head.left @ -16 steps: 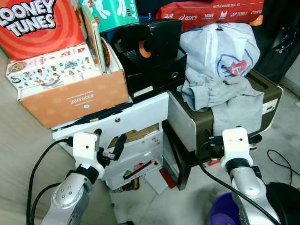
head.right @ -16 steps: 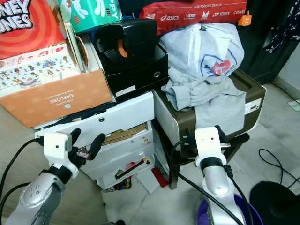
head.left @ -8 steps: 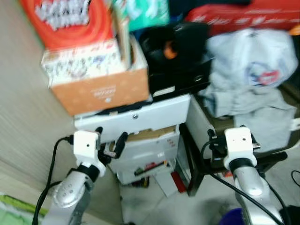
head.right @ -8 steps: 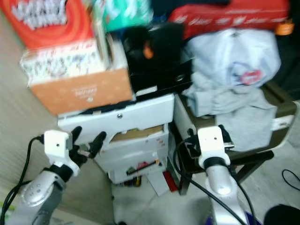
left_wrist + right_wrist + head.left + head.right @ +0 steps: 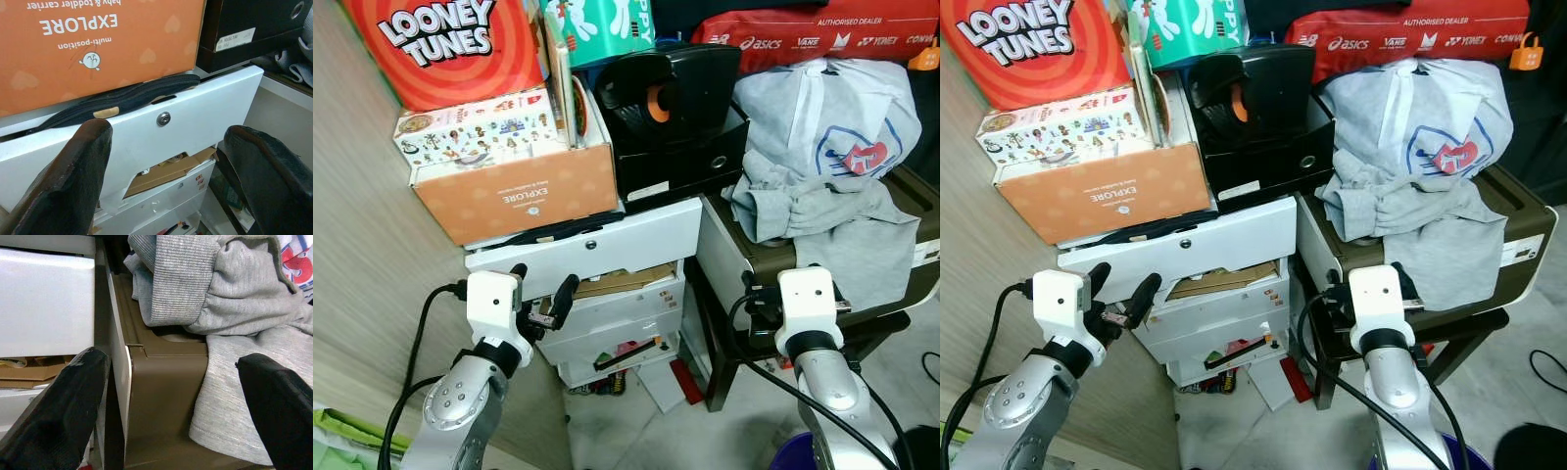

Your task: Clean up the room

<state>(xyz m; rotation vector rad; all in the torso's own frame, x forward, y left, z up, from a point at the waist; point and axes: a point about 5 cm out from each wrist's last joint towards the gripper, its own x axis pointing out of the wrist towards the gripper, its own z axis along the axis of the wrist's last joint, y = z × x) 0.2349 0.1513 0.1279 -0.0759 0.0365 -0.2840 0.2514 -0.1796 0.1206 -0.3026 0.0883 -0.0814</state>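
Note:
A grey sweatshirt [image 5: 822,157] with a red and blue print lies crumpled on a brown printer [image 5: 1518,230], one part hanging over its front. My right gripper [image 5: 173,364] is open, close in front of the printer's left corner, below the sweatshirt's ribbed cuff [image 5: 181,279]. My left gripper [image 5: 543,294] is open and empty, facing the white drawer unit [image 5: 607,245], level with the top drawer's lock [image 5: 163,118]. A black strap [image 5: 122,95] sticks out above that drawer.
An orange cardboard box [image 5: 524,201] with a Looney Tunes box [image 5: 440,44] and a black device [image 5: 671,108] sit on the drawer unit. A red bag [image 5: 803,34] lies behind. Papers [image 5: 651,377] litter the floor below. A purple bucket [image 5: 788,452] stands near my right arm.
The camera has swung left, so the whole scene sits further right in view, after a blurred moment. Both grippers stay open in the same places.

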